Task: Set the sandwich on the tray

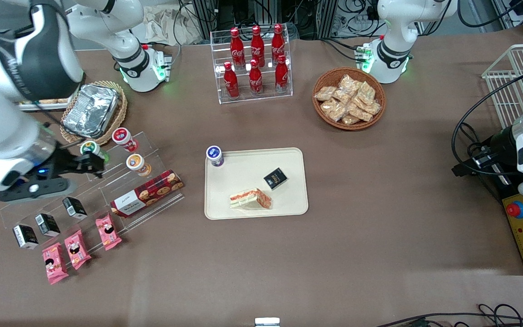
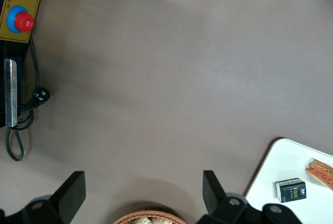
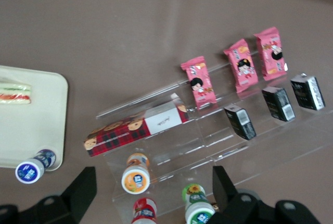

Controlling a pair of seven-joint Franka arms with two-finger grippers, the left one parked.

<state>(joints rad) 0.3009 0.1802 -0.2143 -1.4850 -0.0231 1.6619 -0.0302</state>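
In the front view, the right arm's hand [image 1: 92, 162] hovers with its fingers spread wide and nothing between them, above the clear tiered rack [image 1: 107, 190] at the working arm's end of the brown bench [image 1: 379, 204]. Just beside the hand stand a green-lidded cup [image 1: 90, 147], a red-lidded cup [image 1: 123, 137] and an orange-lidded cup [image 1: 136, 163], with the long red cookie box [image 1: 148, 192] a little nearer the camera. Well apart from the hand, toward the parked arm's end, the sandwich [image 1: 250, 199] lies flat on the cream tray [image 1: 243, 170], near a small black box [image 1: 275, 178]; a blue-lidded cup [image 1: 214, 156] sits at the tray's corner. The left wrist view catches a corner of the tray with the black box and an edge of the sandwich [image 2: 321, 171]. The right wrist view looks down past the open fingers [image 3: 83, 187] onto the rack, the cookie box [image 3: 138, 131], three pink packets [image 3: 237, 67] and the sandwich [image 3: 14, 91] resting on the tray [image 3: 36, 125].
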